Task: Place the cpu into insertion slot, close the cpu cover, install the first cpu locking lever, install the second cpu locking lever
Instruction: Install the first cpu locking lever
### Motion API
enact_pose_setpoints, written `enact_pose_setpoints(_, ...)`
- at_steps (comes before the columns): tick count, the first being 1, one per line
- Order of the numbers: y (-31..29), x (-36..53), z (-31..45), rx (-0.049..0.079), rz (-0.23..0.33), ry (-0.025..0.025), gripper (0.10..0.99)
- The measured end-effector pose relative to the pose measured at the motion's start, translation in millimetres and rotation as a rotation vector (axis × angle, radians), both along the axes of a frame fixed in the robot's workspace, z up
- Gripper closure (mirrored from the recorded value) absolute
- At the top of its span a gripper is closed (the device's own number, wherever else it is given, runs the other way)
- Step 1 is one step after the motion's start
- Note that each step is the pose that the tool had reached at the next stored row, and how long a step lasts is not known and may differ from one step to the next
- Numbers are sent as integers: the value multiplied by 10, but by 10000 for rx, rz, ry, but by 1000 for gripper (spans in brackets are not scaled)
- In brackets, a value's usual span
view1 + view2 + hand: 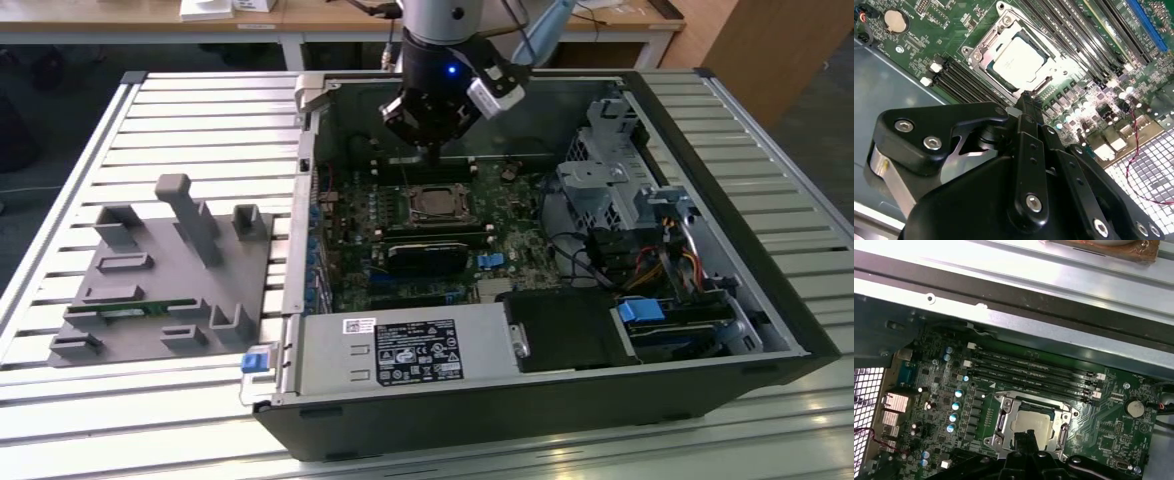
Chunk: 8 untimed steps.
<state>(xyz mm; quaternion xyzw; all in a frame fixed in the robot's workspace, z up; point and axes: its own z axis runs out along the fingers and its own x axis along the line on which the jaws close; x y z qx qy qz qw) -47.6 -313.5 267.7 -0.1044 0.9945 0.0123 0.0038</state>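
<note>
Motherboard (944, 390), tool (1022, 436) covering cpu (1038, 421) edge

The cpu (1016, 60) is a small flat square chip with a dull silver top. It lies level, face up, near the middle of the green motherboard (1114, 435). It sits in the insertion slot (970, 54), a square socket with a silvery metal frame and screws at its corners, mounted flat on the motherboard. The cpu cover (988, 42), a thin silvery plate with a large square window, lies down around the chip, whose metal top shows through the window in both wrist views.
</note>
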Motion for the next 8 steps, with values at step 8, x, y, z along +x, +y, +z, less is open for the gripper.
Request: enact_pose_setpoints(8,-1,-47,-15,-3,-651,-38,980)
